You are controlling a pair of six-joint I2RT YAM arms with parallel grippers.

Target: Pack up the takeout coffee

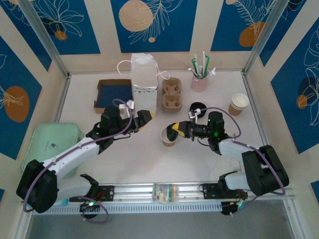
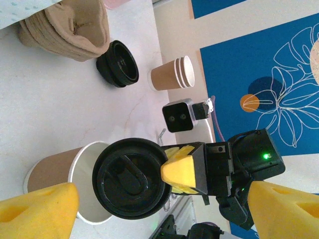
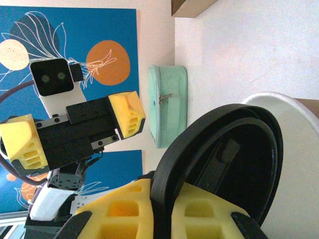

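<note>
Black lid (image 2: 130,178) is clenched by right gripper (image 1: 175,130) over open cup (image 2: 52,170) for capping | left gripper (image 1: 140,117) is held released just left, likely for steadying

Probably a lab booth: printed blue panels (image 1: 174,30) and aluminium posts (image 1: 43,37) enclose a white table (image 1: 149,162).

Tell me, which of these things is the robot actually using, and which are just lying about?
In use: open paper cup, black lid in the right pincer.
Lying about: white bag, cup carrier, cup stack, loose lids, straws, blue tray, green box.
</note>
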